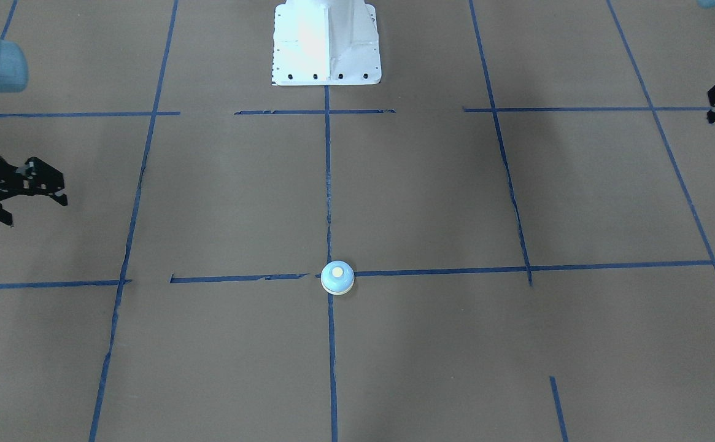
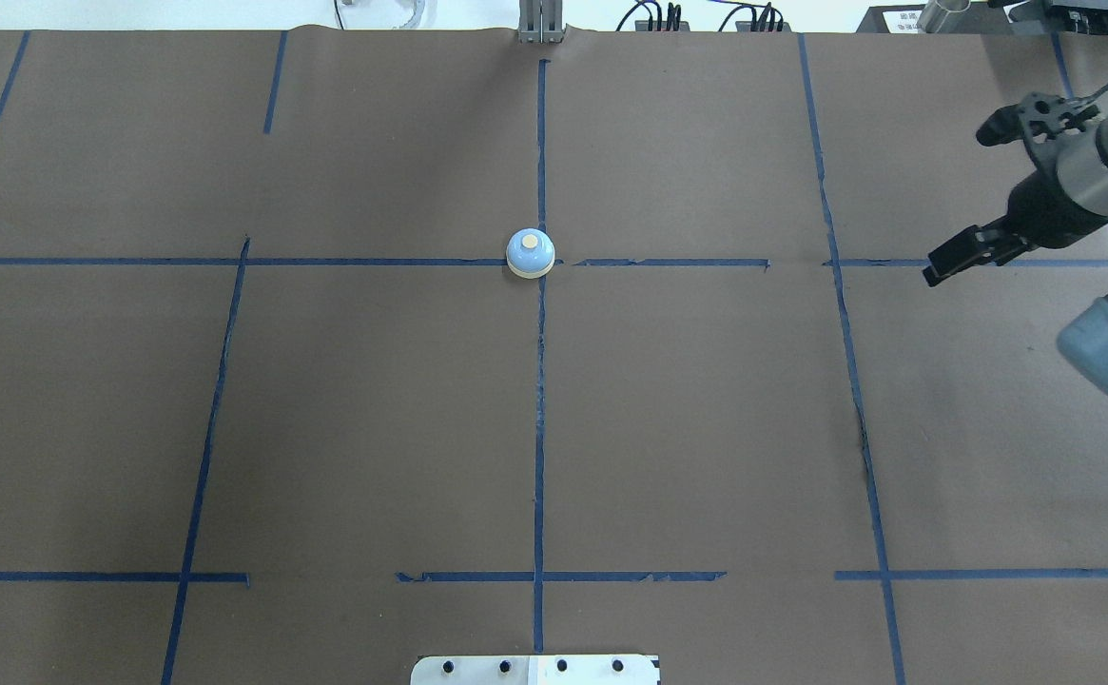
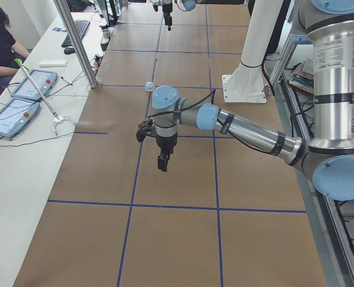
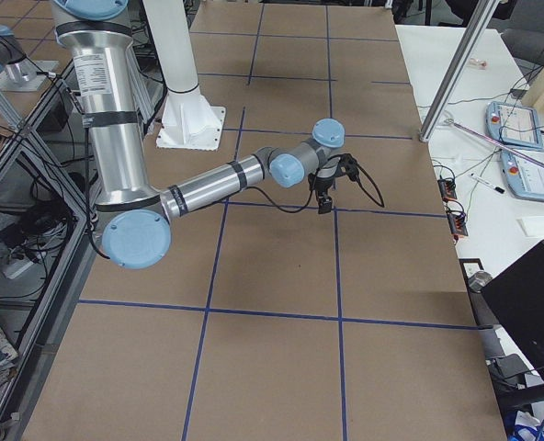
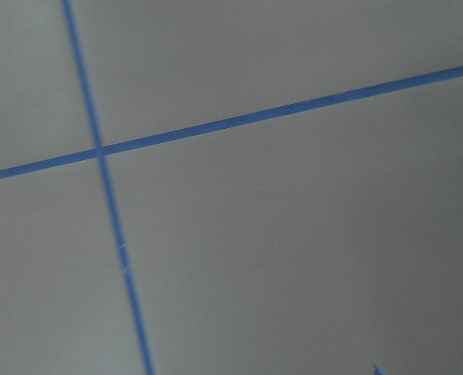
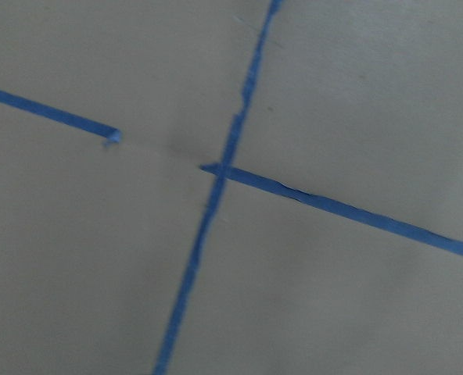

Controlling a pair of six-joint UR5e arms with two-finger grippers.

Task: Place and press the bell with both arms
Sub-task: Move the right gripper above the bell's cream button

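Overhead first: the bell point(image 2: 530, 253) stands upright, button up, right on a crossing of blue tape point(image 2: 540, 428) on the table point(image 2: 373, 409), on the half away from the robot. The right gripper point(image 2: 942, 268) hangs well apart near the table's edge, and its jaws are wide open with nothing between them. From the left end, the left gripper point(image 3: 163, 162) points down over bare table, also far from the bell. Front view clips it at the edge, so I cannot tell its jaws. Both wrist cameras show only tape lines. My read: the reach has begun. Next, one arm must take the bell low, at the base ring, and the other must press the button straight down.
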